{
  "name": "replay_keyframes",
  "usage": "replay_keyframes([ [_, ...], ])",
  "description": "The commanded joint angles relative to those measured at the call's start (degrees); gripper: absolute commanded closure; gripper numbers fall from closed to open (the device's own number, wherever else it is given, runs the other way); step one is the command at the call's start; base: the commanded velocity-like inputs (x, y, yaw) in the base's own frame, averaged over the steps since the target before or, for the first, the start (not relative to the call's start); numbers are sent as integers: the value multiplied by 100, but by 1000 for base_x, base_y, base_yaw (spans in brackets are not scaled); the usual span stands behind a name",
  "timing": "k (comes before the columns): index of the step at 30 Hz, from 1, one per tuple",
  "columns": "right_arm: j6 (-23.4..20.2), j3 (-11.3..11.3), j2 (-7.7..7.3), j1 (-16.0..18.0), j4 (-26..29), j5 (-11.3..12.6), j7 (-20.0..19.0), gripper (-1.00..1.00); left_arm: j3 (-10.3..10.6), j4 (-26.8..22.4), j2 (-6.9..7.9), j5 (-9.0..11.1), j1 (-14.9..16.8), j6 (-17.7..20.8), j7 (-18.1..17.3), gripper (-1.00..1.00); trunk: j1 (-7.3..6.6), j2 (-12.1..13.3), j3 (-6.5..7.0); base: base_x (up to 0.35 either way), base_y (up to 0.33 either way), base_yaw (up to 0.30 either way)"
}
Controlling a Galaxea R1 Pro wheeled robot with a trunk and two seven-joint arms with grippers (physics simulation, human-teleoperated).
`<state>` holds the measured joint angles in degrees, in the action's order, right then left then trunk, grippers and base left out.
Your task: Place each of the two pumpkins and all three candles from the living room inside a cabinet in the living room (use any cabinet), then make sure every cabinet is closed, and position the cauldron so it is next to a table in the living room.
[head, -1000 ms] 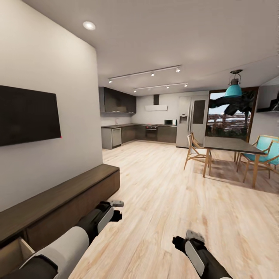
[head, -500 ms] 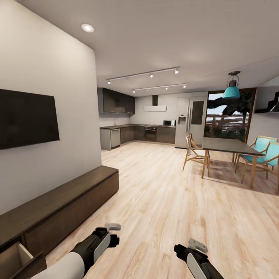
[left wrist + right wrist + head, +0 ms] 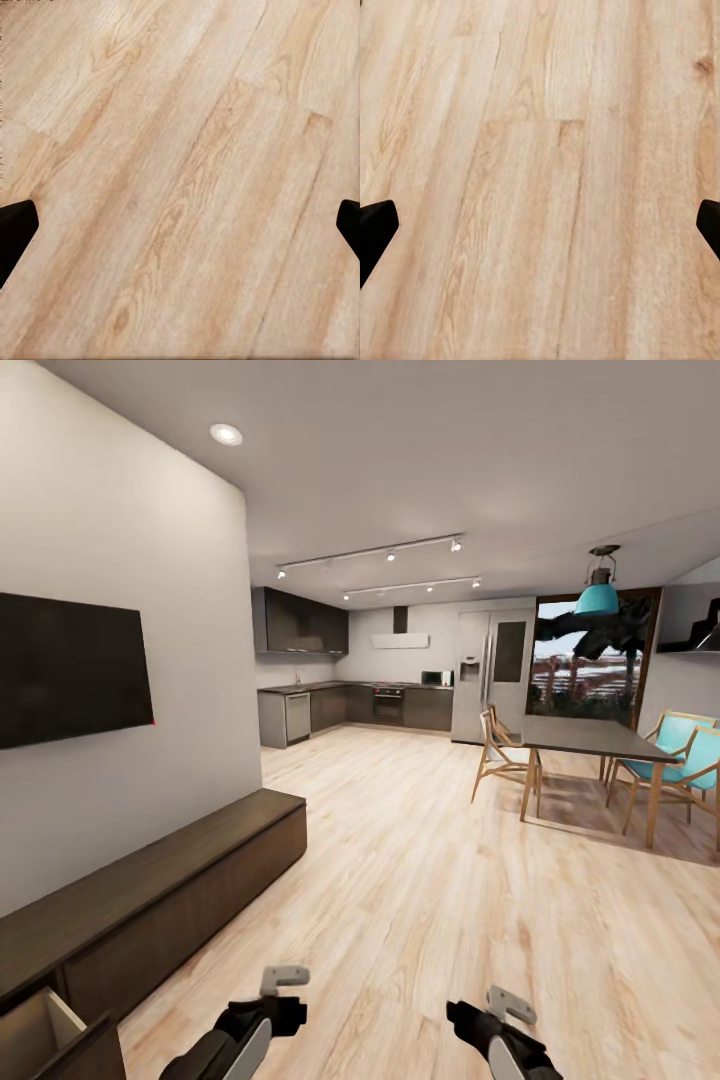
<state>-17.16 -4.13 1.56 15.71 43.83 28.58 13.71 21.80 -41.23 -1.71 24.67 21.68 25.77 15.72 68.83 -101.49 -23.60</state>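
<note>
Head view, L to R. TV [image 3: 70,670], black, on the white wall at 9 o'clock. Under it the cabinet [image 3: 150,890], long dark wood, runs from 8 o'clock up toward centre along the wall; its near drawer [image 3: 55,1040] at 7 o'clock is pulled out, pale inside, what shows of it has nothing in it. Rest of the fronts look flush.

Left gripper [image 3: 270,1005] low at 6–7 o'clock, over bare plank floor [image 3: 420,880], touching nothing. In its wrist view the two fingertips [image 3: 13,225] sit at opposite edges w/ only floor between, so it's spread wide, holding nothing.

Right gripper [image 3: 490,1015] at 5 o'clock, also above the floor, apart from the left one. Wrist view same: fingertips [image 3: 375,225] at far edges, planks between, wide apart, no load.

Further back: kitchen [image 3: 350,700] w/ dark units at 12 o'clock, fridge [image 3: 495,670] just R of it. Dining table [image 3: 590,740] at 3 o'clock, wood chairs w/ teal seats [image 3: 680,760] around it, teal lamp [image 3: 598,595] hanging above.
</note>
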Motion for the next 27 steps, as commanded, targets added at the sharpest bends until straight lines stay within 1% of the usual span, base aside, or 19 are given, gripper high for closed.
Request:
replay_keyframes([
  [1, -15, -19, -6, -44, 82, 54, 44, -100, 22, -66, 28, 65, -13, 41, 54, -100, 0, -4, -7, 0, 0, 0],
  [3, -24, -19, -10, -135, 223, 51, 31, -100, 20, -259, 93, 69, -52, 89, 54, -100, 0, -4, -7, 0, 0, 0],
  [4, -30, -19, -11, -155, 253, 49, 29, -100, 19, -333, 128, 69, -73, 99, 54, -100, -22, 36, 11, 0, 0, 0],
  [5, -39, -21, -13, -184, 296, 46, 25, -100, 18, -481, 202, 71, -129, 113, 57, -100, -44, 76, 29, 0, 0, 0],
  [7, -49, -22, -14, -209, 331, 47, 25, -100, 18, -628, 277, 69, -218, 122, 64, -100, -66, 117, 47, 0, 0, 0],
  [9, -49, -24, -14, -222, 343, 49, 26, -100, 17, -680, 315, 60, -268, 123, 71, -100, -66, 117, 47, 0, 0, -27],
  [14, -20, -26, -15, -238, 341, 56, 23, -100, 23, -653, 347, 42, -311, 76, 95, -100, -66, 117, 57, 0, 0, -169],
  [21, -1, -20, -18, -243, 317, 61, 19, -100, 54, -522, 326, 8, -321, 19, 157, -100, -66, 117, 79, 0, 0, -255],
  [27, 2, -18, -39, -248, 304, 74, 18, -100, 45, -497, 328, 51, -322, 10, 114, -100, -66, 117, 101, 0, 0, -271],
])
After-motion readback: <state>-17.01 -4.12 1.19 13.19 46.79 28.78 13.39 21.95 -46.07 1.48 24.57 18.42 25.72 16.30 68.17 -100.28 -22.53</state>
